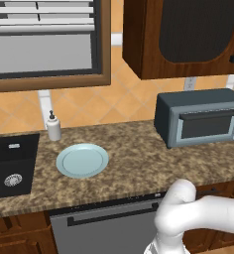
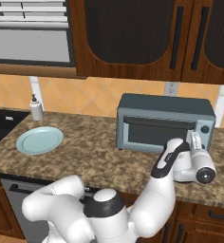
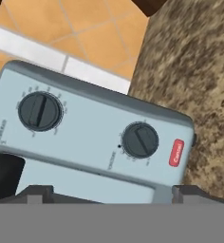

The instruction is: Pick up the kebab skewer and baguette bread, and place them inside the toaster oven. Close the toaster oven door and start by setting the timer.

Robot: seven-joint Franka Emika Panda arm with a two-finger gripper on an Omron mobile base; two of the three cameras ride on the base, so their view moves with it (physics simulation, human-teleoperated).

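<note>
The dark blue-grey toaster oven (image 1: 198, 106) (image 2: 163, 107) stands on the counter with its door (image 1: 208, 126) (image 2: 154, 134) shut. My gripper (image 2: 195, 139) (image 3: 115, 194) hovers close in front of the oven's right-side control panel (image 3: 99, 142), open, its two fingertips (image 3: 35, 192) spread wide with nothing held. The hand view, rolled sideways, shows two dark knobs (image 3: 40, 111) (image 3: 140, 139) and a red button (image 3: 177, 152) on that panel. The kebab skewer and the baguette bread are out of view; the oven's dark window does not reveal them.
A bare light blue plate (image 1: 82, 160) (image 2: 39, 140) lies on the granite counter (image 1: 139, 163) left of the oven. A white soap dispenser (image 1: 53, 126) (image 2: 36, 108) stands beside the black sink (image 1: 12, 163). Dark wood cabinets (image 2: 133, 33) hang above the oven.
</note>
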